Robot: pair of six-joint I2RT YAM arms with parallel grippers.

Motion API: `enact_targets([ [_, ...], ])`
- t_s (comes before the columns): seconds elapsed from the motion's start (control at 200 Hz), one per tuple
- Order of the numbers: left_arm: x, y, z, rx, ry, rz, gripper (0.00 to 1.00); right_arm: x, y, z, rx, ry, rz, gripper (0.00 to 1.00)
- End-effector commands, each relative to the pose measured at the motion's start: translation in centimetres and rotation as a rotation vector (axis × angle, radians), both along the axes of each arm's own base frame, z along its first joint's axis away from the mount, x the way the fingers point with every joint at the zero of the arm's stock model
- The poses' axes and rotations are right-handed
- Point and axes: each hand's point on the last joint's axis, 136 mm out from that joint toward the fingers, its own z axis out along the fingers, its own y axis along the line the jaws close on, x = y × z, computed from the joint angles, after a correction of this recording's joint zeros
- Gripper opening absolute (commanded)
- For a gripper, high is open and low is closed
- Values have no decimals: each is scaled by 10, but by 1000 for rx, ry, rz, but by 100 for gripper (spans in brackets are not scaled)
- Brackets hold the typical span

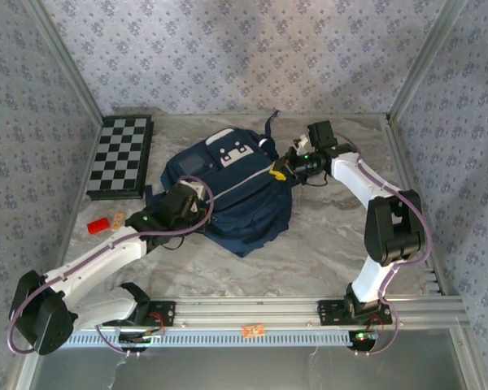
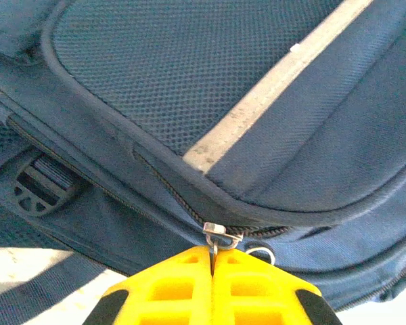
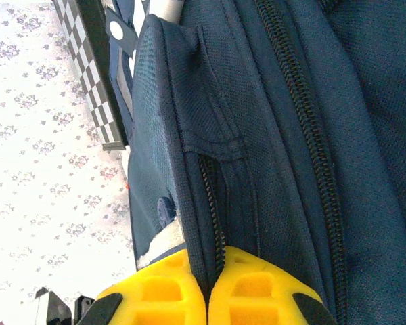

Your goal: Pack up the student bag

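Left gripper [image 2: 212, 265] pinching zipper pull [image 2: 215, 234] | right gripper [image 3: 208, 274] clamped on student bag [image 3: 277, 135]

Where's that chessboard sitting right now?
In the overhead view the chessboard lies flat in the far left corner of the table, just left of the student bag.

Navy student bag [image 1: 244, 203] with grey stripe, black-and-white chequered board [image 1: 122, 156], marbled grey table [image 1: 333, 260], blue floral-print walls [image 1: 228, 49]
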Motion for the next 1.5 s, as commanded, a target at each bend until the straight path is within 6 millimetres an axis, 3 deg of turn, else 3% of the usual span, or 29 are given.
enact_targets([
  [0.0, 11, 44, -19, 130, -12, 103, 0, 24, -23, 7, -34, -69, -51, 0],
  [0.18, 38, 46, -13, 92, -9, 113, 0, 7, 1, 9, -39, -79, -28, 0],
  [0.37, 45, 33, -13, 51, 44, 85, 0, 0, -7, 15, -91, -122, -96, 0],
  [0.41, 41, 32, -15, 49, 74, 83, 6, -1, -13, 16, -116, -125, -104, 11],
  [0.505, 30, 31, -14, 37, 127, 74, 27, -6, -34, 25, -202, -164, -130, 38],
  [0.58, 24, 31, -4, -11, 134, 104, 39, -7, -59, 30, -311, -205, -152, 52],
  [0.67, 17, 27, 3, -112, 171, 164, 51, -11, -99, 15, -426, -136, -189, 62],
  [0.76, 11, 7, 10, -216, 219, 171, 59, 0, -138, 0, -474, -111, -238, 66],
  [0.86, 8, -15, 22, -207, 209, 158, 66, 13, -183, -18, -562, -88, -294, 69],
  [1.109, 25, -63, 49, -209, 166, 108, 74, 60, -257, -43, -698, -108, -330, 75],
  [1.199, 36, -74, 57, -210, 135, 77, 75, 79, -273, -51, -736, -110, -327, 76],
  [1.299, 48, -74, 56, -143, 118, 82, 77, 93, -283, -62, -724, -88, -308, 77],
  [1.494, 71, -93, 54, -148, 120, 71, 78, 116, -298, -83, -687, -50, -316, 80],
])
